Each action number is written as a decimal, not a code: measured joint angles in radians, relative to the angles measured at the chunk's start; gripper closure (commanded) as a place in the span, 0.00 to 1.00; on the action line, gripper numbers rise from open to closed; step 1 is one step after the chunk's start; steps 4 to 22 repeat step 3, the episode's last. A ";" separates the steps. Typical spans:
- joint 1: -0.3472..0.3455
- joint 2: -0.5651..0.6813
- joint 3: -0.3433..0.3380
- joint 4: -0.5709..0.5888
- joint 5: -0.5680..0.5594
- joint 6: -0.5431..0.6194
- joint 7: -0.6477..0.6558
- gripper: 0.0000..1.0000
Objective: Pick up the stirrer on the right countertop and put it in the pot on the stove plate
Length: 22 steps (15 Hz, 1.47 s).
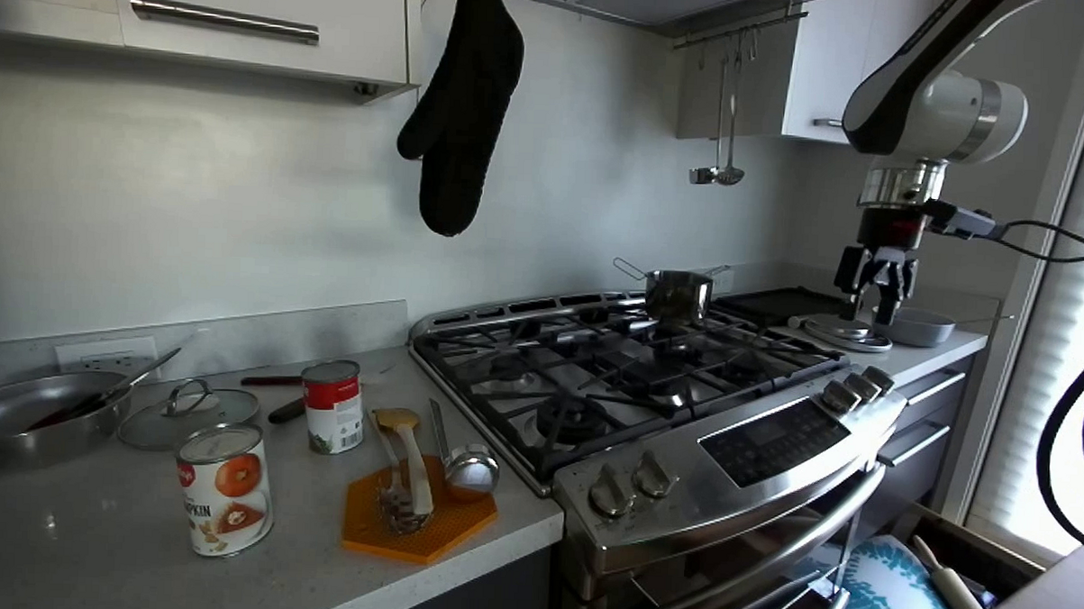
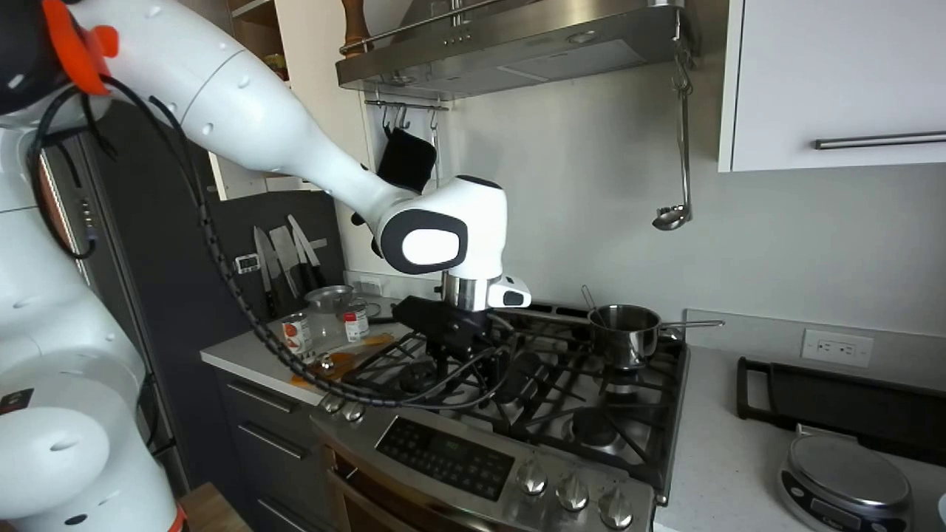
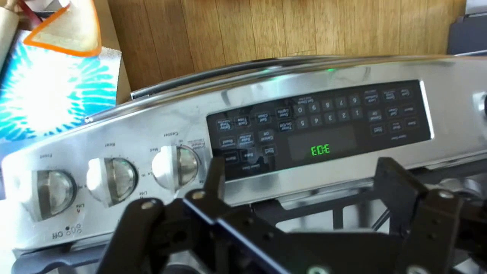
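Note:
The shiny steel pot (image 1: 677, 300) stands on a back burner of the stove plate (image 2: 543, 423). In an exterior view it shows its long handle (image 2: 627, 349). A thin wire loop (image 1: 629, 269) rises at its rim; I cannot tell whether it is a handle or a separate utensil. My gripper (image 3: 300, 167) is open with nothing between its fingers, above the front of the stove. It also shows in an exterior view (image 1: 873, 312); elsewhere cables partly hide it. The right countertop (image 2: 702, 462) shows no stirrer that I can make out.
A kitchen scale (image 2: 846, 476) and black griddle (image 2: 850, 403) lie on the right countertop, with a grey bowl (image 1: 920, 328). The longer counter holds cans (image 1: 224, 492), a pan (image 1: 42, 413) and utensils on an orange board (image 1: 453, 538). Below is an open drawer (image 1: 1006, 560).

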 measured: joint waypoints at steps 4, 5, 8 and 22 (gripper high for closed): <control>0.008 -0.056 -0.015 -0.058 0.000 0.000 -0.019 0.00; 0.008 -0.056 -0.015 -0.058 0.000 0.000 -0.019 0.00; 0.008 -0.056 -0.015 -0.058 0.000 0.000 -0.019 0.00; 0.008 -0.056 -0.015 -0.058 0.000 0.000 -0.019 0.00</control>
